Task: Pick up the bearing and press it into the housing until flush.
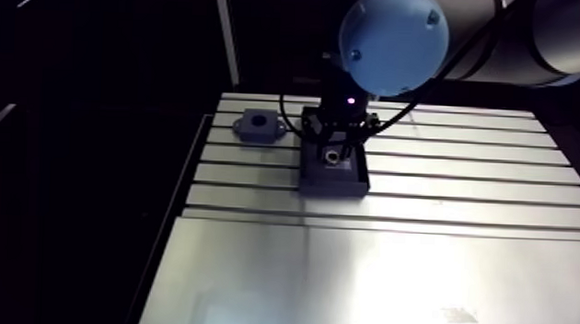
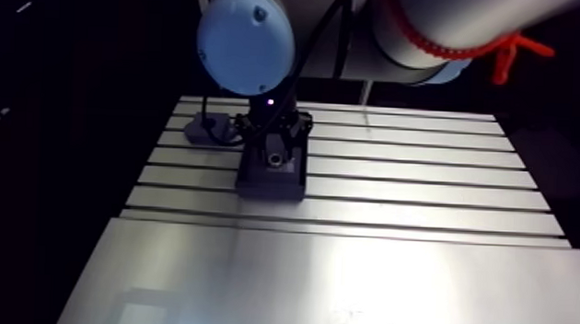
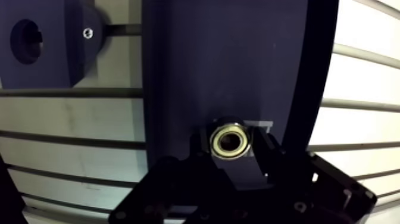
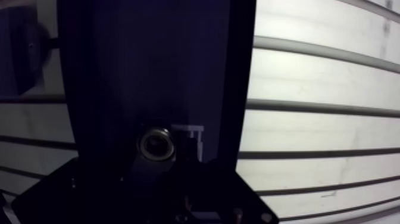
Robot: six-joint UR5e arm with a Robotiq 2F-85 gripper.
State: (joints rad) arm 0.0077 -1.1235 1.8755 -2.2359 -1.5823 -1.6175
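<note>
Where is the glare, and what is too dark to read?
Arm view: glare washes out the near part of the slotted aluminium table. Wrist view: its slots look bowed, the dark rectangular block is nearly featureless, and against it the shiny metal ring bearing catches light.

Bearing (image 3: 228,142) sits on block (image 3: 226,65) (housing (image 3: 41,44) beside it)

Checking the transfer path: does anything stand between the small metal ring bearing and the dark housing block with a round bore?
Nothing visible does. The small metal ring bearing sits on a dark rectangular tray under the gripper; only bare slotted aluminium table lies between that tray and the dark housing block.
</note>
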